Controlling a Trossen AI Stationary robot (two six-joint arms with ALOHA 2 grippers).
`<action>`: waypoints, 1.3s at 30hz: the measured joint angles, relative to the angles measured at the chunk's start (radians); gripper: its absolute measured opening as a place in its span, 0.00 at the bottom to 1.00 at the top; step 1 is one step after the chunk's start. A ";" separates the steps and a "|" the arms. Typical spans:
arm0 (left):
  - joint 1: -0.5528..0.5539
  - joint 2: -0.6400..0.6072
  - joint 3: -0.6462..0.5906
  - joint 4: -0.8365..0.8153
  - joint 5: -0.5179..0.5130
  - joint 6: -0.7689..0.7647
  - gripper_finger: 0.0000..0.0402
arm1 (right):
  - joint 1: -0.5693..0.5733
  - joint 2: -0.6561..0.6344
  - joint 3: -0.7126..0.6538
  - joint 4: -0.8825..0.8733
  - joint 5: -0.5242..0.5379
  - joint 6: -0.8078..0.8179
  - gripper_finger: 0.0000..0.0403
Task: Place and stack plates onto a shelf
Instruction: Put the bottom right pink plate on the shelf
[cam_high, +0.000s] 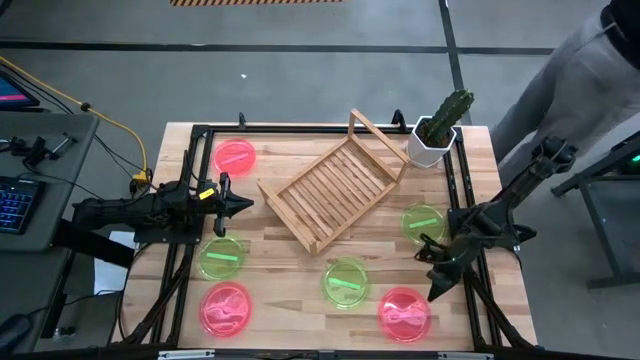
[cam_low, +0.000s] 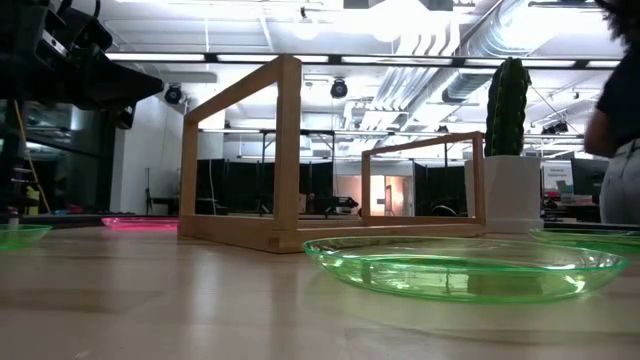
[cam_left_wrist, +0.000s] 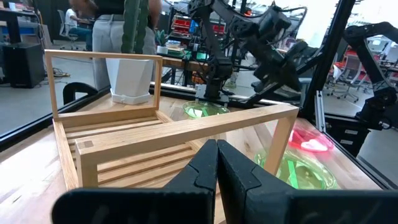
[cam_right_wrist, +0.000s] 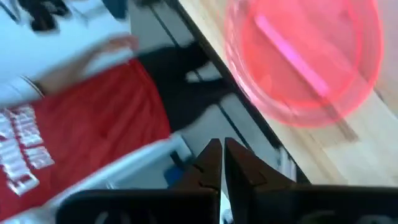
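The wooden slatted rack stands askew mid-table, its taller frame end toward the cactus. Six plates lie flat on the table around it: pink ones and green ones. My left gripper is shut and hovers left of the rack, its tips pointing at it. My right gripper is shut, raised beside the near-right pink plate and over the table's near right edge.
A white pot with a cactus stands at the rack's far right corner. A black frame runs along the table's edges. A person stands beyond the far right corner; another in a red shirt shows past the table's edge.
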 joint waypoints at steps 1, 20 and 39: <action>0.000 0.000 0.000 0.000 0.000 0.000 0.00 | -0.002 -0.004 0.000 -0.028 0.011 0.014 0.00; 0.000 0.000 0.000 0.000 0.000 0.000 0.00 | 0.089 0.220 -0.006 -0.062 0.126 0.133 0.33; 0.000 0.000 0.000 0.000 0.000 0.000 0.00 | 0.262 0.520 0.002 0.090 0.441 0.320 0.50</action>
